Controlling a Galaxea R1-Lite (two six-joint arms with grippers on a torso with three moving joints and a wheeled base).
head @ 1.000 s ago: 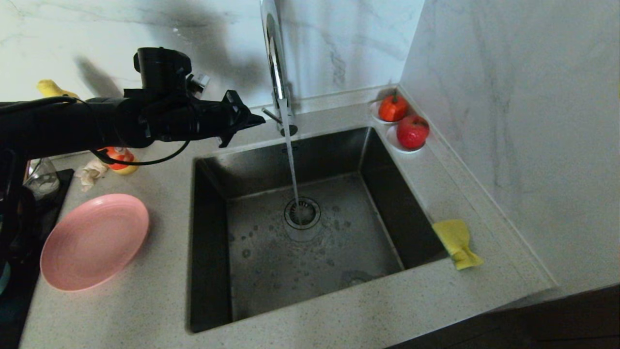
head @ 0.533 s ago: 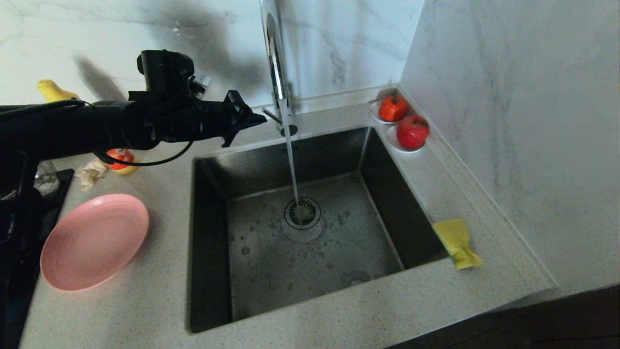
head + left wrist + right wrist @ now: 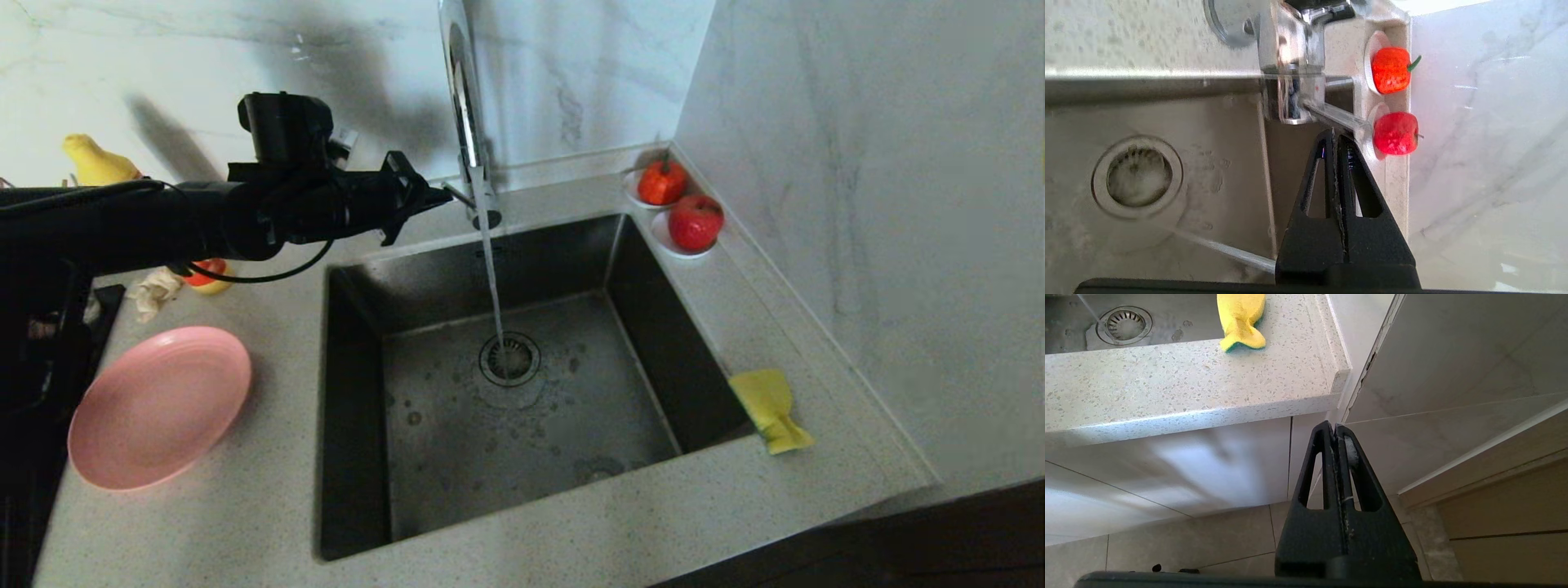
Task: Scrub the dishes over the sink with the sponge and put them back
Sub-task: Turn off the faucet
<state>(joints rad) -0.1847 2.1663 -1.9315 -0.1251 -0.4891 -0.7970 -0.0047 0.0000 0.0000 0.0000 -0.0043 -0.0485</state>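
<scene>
now the left gripper (image 3: 441, 196), jaws pressed together and empty, has edged right across the upper middle of the head view until its tip meets the thin lever of the faucet (image 3: 467, 122); water runs into the sink (image 3: 506, 425), so i judge it is working the tap, not washing yet. the pink plate (image 3: 159, 406) lies untouched at lower left, the sponge (image 3: 770, 408) on the sink's right rim at lower right. the right gripper (image 3: 1337, 430), also shut, hangs out past the counter's front edge, above its height. bowl and chopsticks are nowhere visible; the arm hides the clutter at far left.
</scene>
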